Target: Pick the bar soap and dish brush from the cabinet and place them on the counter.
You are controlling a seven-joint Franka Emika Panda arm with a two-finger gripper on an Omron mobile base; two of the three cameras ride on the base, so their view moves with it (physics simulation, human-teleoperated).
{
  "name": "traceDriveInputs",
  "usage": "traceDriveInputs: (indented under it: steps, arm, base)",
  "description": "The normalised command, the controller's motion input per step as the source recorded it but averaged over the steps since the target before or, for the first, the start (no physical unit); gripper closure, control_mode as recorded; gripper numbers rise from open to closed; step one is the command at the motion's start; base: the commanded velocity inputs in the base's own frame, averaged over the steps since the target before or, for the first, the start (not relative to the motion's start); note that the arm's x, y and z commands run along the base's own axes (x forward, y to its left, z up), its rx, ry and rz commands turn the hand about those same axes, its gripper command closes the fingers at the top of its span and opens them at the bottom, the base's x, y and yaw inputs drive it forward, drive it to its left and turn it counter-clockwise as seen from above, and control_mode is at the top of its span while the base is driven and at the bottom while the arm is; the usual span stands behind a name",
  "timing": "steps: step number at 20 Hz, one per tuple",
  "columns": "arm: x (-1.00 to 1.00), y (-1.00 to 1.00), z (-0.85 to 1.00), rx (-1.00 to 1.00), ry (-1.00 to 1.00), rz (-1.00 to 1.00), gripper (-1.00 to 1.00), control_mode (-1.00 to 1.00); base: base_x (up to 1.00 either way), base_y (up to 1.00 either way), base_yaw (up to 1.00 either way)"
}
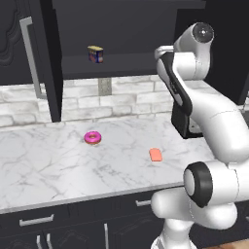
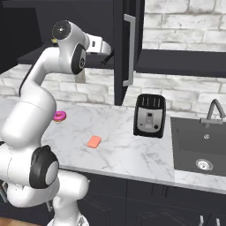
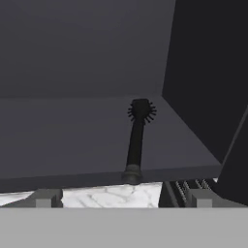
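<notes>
while the bar soap is lying flat on the counter at about four o'clock from the donut, the gripper is hanging with jaws spread wide and empty, facing the dish brush lying at twelve o'clock on the cabinet shelf.
</notes>
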Motion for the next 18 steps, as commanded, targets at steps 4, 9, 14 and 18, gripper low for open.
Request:
traceDriveInputs:
  steps: [4,9,14,18]
  arm:
    - [0.27,0.0,0.0,0.0,0.03,0.0,-1.0,-1.0]
    - [0.27,-0.02,0.0,0.0,0.0,0.0,-1.0,-1.0]
    - [0.15,-0.15,0.0,0.0,0.0,0.0,-1.0,-1.0]
    - [0.1,-0.23,-0.03,0.0,0.0,0.0,-1.0,-1.0]
  base:
    - [0.0,0.0,0.0]
    - [0.0,0.0,0.0]
    - [0.0,0.0,0.0]
    - [0.0,0.0,0.0]
